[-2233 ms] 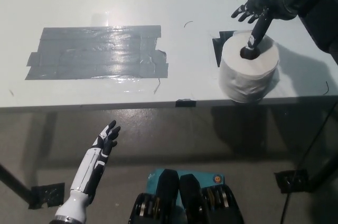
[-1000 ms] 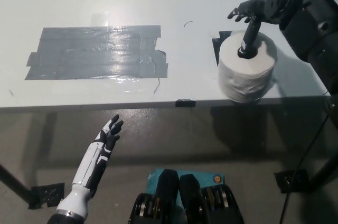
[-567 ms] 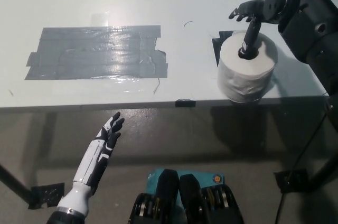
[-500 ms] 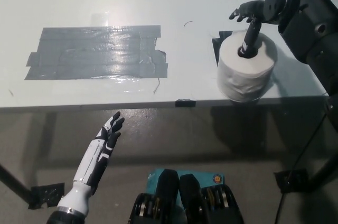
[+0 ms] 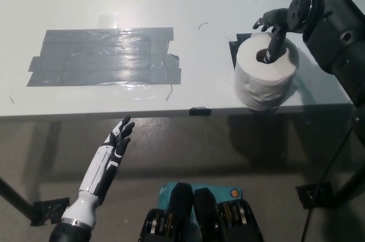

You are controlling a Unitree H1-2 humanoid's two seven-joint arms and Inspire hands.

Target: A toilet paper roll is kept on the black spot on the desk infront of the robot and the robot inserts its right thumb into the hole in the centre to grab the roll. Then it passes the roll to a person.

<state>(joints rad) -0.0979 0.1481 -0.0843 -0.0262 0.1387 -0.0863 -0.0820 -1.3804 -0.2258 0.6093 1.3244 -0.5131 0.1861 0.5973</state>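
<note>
A white toilet paper roll (image 5: 266, 79) stands upright on the white desk (image 5: 188, 2), near its front right edge, covering most of a black tape spot (image 5: 235, 48). My black right hand (image 5: 275, 27) hovers over the roll's top with its thumb pushed down into the centre hole. The other fingers are spread apart above the roll's far edge and do not press on its side. My white left hand (image 5: 116, 140) hangs below the desk's front edge at the lower left, fingers apart, holding nothing.
A wide patch of grey tape (image 5: 105, 56) lies on the desk's left half. A small black tab (image 5: 200, 111) sits on the desk's front edge. Dark floor and black stand feet (image 5: 315, 195) show beneath.
My right hand has shifted a little to the right above the roll, thumb still in the hole, and the roll stays put. My left hand has risen slightly.
</note>
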